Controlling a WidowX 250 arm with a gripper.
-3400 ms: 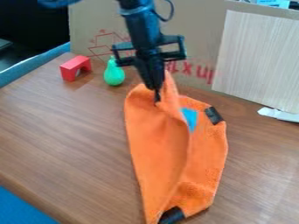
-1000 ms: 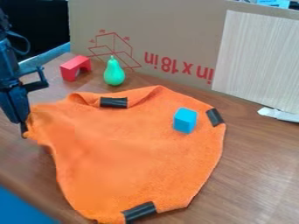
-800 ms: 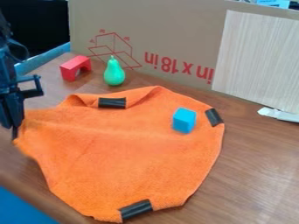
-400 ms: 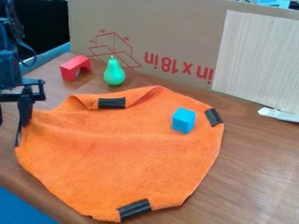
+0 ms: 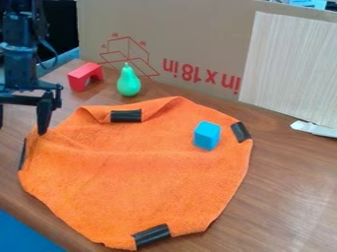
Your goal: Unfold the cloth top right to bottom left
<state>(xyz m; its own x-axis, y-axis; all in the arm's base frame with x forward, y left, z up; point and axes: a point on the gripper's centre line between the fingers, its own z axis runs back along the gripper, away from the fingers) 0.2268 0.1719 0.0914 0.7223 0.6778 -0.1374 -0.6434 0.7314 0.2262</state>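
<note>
At the left edge, my gripper (image 5: 22,127) stands open, its fingers wide apart, above the left corner of the orange cloth (image 5: 131,172) and not holding it. The cloth lies spread over the table, with light wrinkles at its left part and a small turned-over flap along its top edge. Black tape patches mark its corners and edges, including the left one. A blue cube (image 5: 207,136) rests on the cloth's upper right part.
Behind the cloth stand a red arch block (image 5: 84,75) and a green pear (image 5: 128,81). A cardboard panel (image 5: 191,34) and a pale wood-grain board (image 5: 289,64) wall off the back. A white strip (image 5: 315,129) lies at right.
The gripper carried the held cloth part leftward, spreading the cloth and uncovering the blue cube. It then opened, let go at the left side and rose a little.
</note>
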